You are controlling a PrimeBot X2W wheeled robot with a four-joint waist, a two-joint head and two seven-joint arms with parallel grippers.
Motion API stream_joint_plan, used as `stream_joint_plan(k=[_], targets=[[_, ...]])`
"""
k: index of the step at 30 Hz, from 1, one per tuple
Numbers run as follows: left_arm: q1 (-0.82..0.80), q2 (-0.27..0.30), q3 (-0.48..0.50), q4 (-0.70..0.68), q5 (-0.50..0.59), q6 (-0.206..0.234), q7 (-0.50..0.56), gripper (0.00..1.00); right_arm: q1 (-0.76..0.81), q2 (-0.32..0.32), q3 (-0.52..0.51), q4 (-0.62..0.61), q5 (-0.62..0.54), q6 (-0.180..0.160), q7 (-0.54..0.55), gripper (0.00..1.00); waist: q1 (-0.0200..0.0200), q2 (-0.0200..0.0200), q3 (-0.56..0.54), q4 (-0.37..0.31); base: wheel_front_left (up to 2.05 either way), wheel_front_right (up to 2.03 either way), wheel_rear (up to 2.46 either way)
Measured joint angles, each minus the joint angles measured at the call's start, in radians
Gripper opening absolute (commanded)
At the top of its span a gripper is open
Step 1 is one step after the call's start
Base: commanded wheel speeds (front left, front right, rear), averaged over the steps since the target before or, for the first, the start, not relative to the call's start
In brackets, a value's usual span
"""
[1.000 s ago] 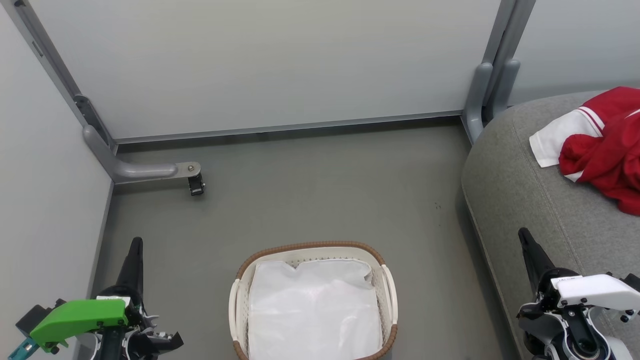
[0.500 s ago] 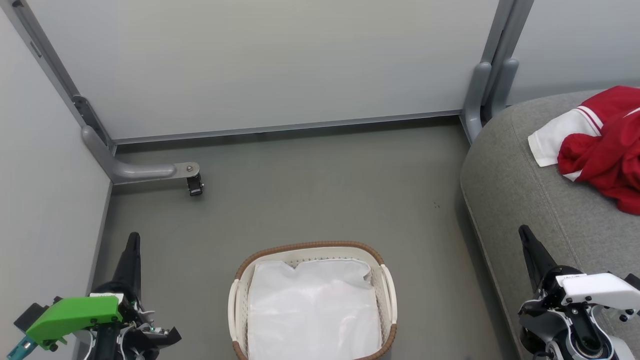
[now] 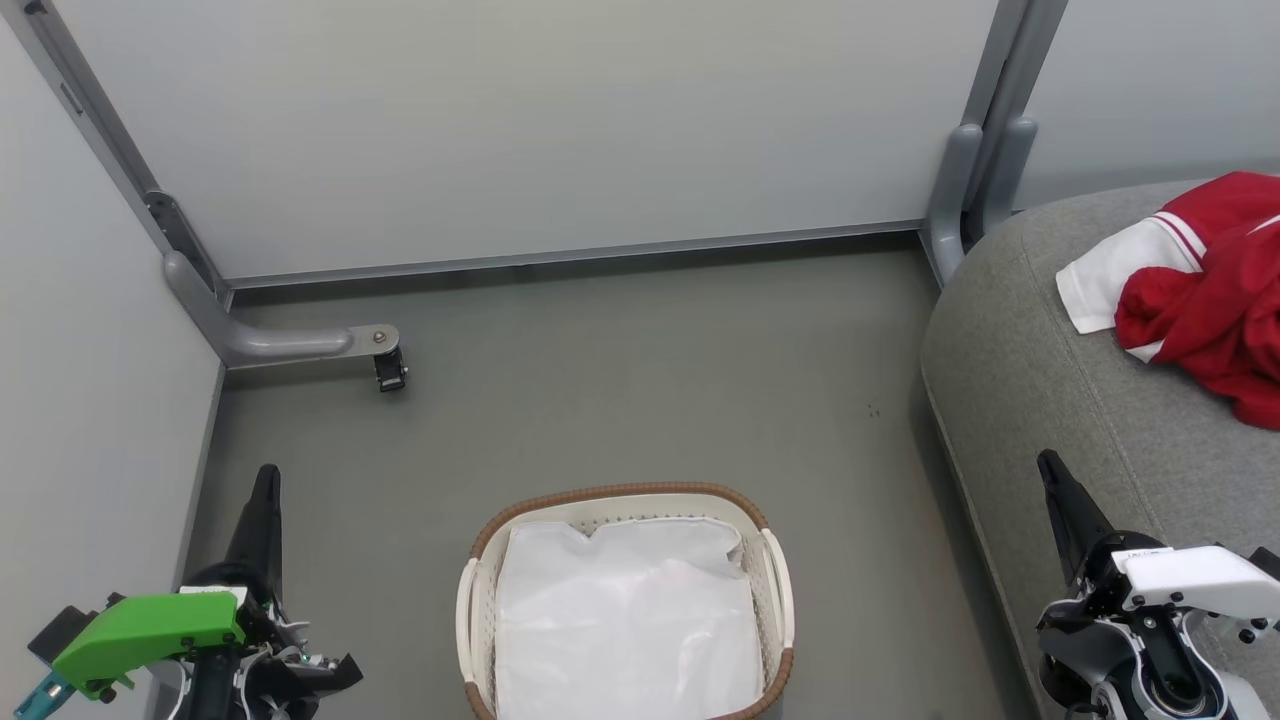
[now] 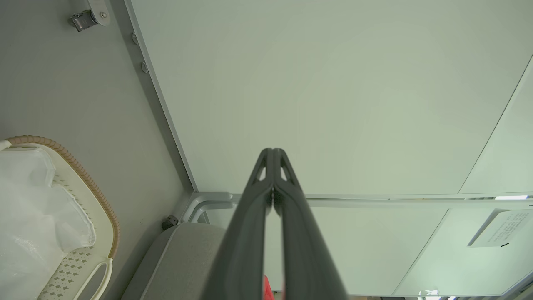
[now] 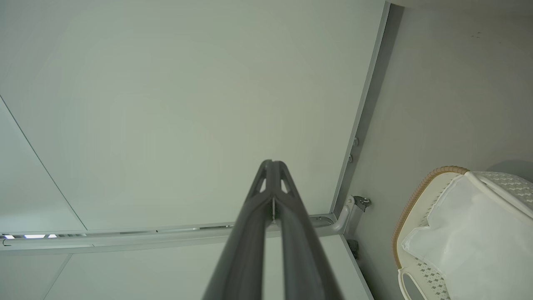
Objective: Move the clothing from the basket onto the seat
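Observation:
The red clothing (image 3: 1205, 300) with a white panel lies bunched on the grey seat (image 3: 1040, 380) at the right edge of the head view. The white basket (image 3: 481, 600) with the brown rim stands on the floor at bottom centre, holding just its white cloth liner (image 3: 625, 620). My left gripper (image 3: 266, 478) is shut at lower left, well left of the basket, with nothing in it. My right gripper (image 3: 1046, 462) is shut over the seat's front edge, also bare. The wrist views show the left gripper (image 4: 272, 152) and the right gripper (image 5: 271, 163) with fingertips pressed together, and the basket (image 4: 89, 183) (image 5: 416, 200) beside them.
Pale partition walls (image 3: 520, 130) close off the back and left. A grey frame foot with a small caster (image 3: 390, 368) juts onto the floor at left, and a grey post (image 3: 965, 190) stands by the seat's corner. Open grey floor (image 3: 650, 380) lies beyond the basket.
Over the second both grippers shifted slightly upward in the head view, then held still; the basket, seat and clothing have not moved.

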Motion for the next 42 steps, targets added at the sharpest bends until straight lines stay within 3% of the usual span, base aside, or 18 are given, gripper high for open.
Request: stream_joint_plan(k=[42], targets=[[0.000, 0.000, 0.000, 0.000, 0.000, 0.000, 0.000, 0.00, 0.000, 0.000, 0.000, 0.000, 0.000, 0.000, 0.000, 0.00, 0.0000, 0.0000, 0.000, 0.000, 0.00, 0.00, 0.00]])
